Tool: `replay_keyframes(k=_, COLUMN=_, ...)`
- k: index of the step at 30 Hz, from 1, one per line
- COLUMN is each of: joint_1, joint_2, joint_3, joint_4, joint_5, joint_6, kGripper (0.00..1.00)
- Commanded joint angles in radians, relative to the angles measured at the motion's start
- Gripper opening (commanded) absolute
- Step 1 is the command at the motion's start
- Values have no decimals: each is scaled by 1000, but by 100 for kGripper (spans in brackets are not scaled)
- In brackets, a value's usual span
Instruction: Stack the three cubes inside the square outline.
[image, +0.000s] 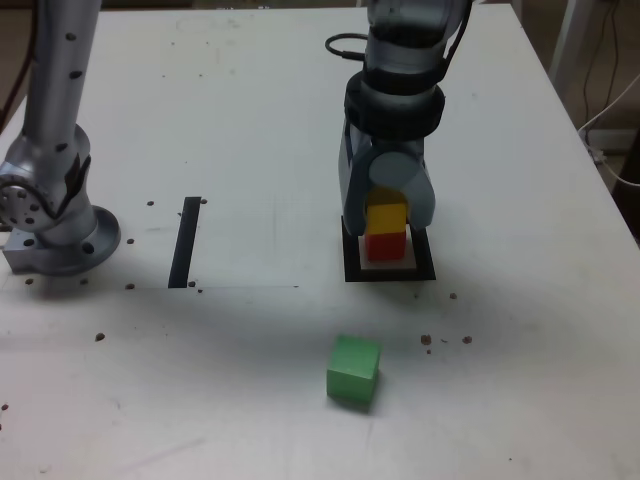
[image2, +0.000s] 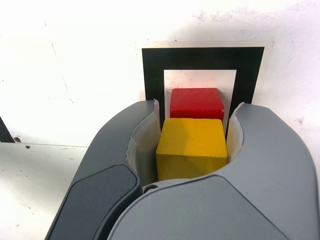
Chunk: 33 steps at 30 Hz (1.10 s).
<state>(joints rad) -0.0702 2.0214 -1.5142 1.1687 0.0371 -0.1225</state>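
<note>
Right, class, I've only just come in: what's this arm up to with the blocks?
The gripper has its jaws around the yellow cube, which sits on the red cube inside the square outline. Whether it is gripping or has let go is unclear. The green cube lies apart on the table, not yet stacked.

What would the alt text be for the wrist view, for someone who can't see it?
A grey end effector holds a yellow cube between its jaws, above a red cube sitting inside a black square outline on a white table.
</note>
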Motion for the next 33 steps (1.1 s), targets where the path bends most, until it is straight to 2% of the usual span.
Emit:
replay_keyframes(k=1, joint_1=1, joint_2=6, joint_3=4, joint_4=-2, joint_5=-3, joint_6=0, kGripper=32)
replay_keyframes(k=9, joint_1=1, joint_2=1, joint_3=10, joint_4=-12, joint_5=-3, joint_6=1, kGripper=65)
replay_keyframes(k=20, joint_1=1, joint_2=-8, joint_3=27, joint_4=-35, joint_5=3, joint_6=3, kGripper=95)
replay_keyframes(k=23, joint_1=1, joint_2=-13, joint_3=31, joint_4=-28, joint_5=10, joint_6=-4, kGripper=99)
replay_keyframes(k=33, joint_1=-33, joint_2=-88, joint_3=68, joint_4=-12, joint_5=39, joint_6=-50, kGripper=99)
